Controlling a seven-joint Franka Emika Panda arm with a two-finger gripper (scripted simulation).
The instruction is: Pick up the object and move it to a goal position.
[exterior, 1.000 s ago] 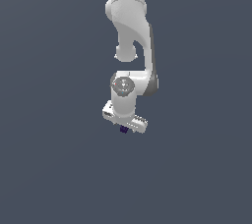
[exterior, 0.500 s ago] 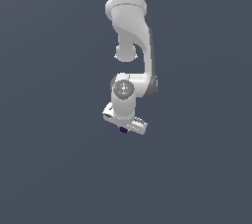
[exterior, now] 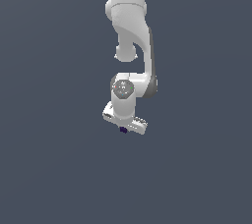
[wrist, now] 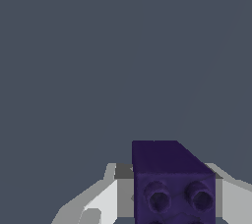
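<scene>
The object (wrist: 172,181) is a dark purple block with round holes in its near face; it sits between my white fingers (wrist: 106,196) in the wrist view. In the exterior view only a tiny dark bit of the object (exterior: 123,130) peeks out under the white hand. My gripper (exterior: 123,128) is shut on it, hanging from the white arm (exterior: 130,26) that reaches down from the top of the picture. The fingertips themselves are hidden under the hand in the exterior view.
A plain grey-blue surface (exterior: 54,169) fills both views. No other objects, marks or edges show around the arm.
The hand with the block has stayed in almost the same spot in the exterior view. The grip on the block looks the same.
</scene>
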